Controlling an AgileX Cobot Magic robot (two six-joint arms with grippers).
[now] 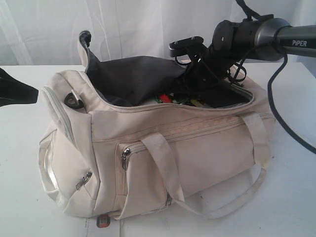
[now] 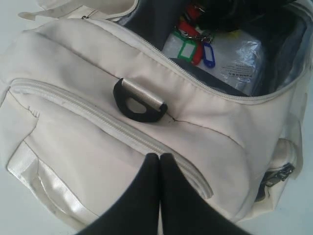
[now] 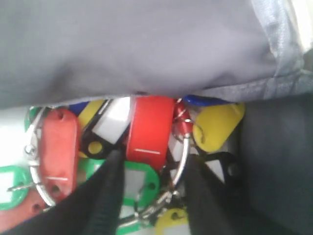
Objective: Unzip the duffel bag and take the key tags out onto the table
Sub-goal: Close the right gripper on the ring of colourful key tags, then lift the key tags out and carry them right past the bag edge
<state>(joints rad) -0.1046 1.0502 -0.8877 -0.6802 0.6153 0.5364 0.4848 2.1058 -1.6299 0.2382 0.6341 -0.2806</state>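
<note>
The cream-white duffel bag [image 1: 187, 153] lies on the white table [image 1: 19, 163] with its top zipper open and the dark grey lining [image 1: 133, 74] folded up. The key tags [image 1: 165, 98] lie inside the opening. My right gripper [image 3: 151, 166] reaches down into the bag, its two fingers closing on either side of a red tag [image 3: 149, 132] and a metal ring [image 3: 183, 156] in the bunch. My left gripper [image 2: 159, 156] is shut and empty above the bag's end pocket [image 2: 73, 147], left of the bag [image 1: 19, 91]. From there the key tags [image 2: 193, 46] show in the opening.
A black strap clip [image 2: 139, 100] sits on the bag's end. A clear plastic packet [image 2: 234, 58] lies under the tags inside. A small red-blue round sticker [image 1: 102, 221] is on the table by the bag's front. The right arm's cable [image 1: 281, 98] hangs beside the bag.
</note>
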